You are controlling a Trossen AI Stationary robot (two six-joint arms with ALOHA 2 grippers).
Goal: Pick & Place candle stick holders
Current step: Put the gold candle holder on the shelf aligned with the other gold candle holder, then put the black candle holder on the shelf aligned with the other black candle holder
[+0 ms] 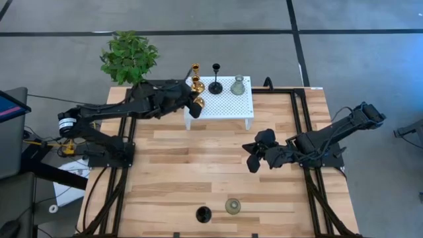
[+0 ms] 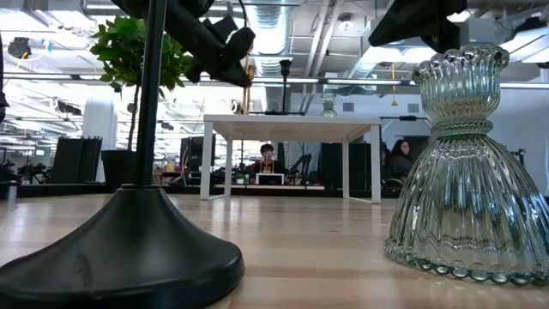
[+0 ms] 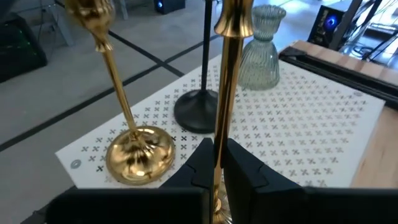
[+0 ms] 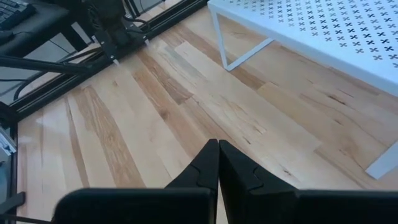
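A white perforated stand (image 1: pixel 228 102) sits at the table's far side. On it stand a gold holder (image 1: pixel 195 69), a black holder (image 1: pixel 215 84) and a grey-green glass holder (image 1: pixel 238 86), each on its round base. My left gripper (image 1: pixel 196 99) is over the stand's left end, shut on a second gold holder (image 1: pixel 197 84). Another black holder (image 1: pixel 203 213) and another grey-green holder (image 1: pixel 232 206) stand at the table's near edge. My right gripper (image 1: pixel 253 158) is shut and empty over the middle of the table. My left gripper pinches the second gold holder's thin stem (image 3: pixel 220 134) between its two fingers (image 3: pixel 245 168). The fingers come from the table's left side and lie across the stem. The holder stands upright. The fingers hide its base, so I cannot tell whether it rests on the stand.
A potted green plant (image 1: pixel 129 56) stands just off the table's far left corner. Black frame rails (image 1: pixel 301 125) run along the table's sides. Bare wood lies between the stand and the two holders at the near edge.
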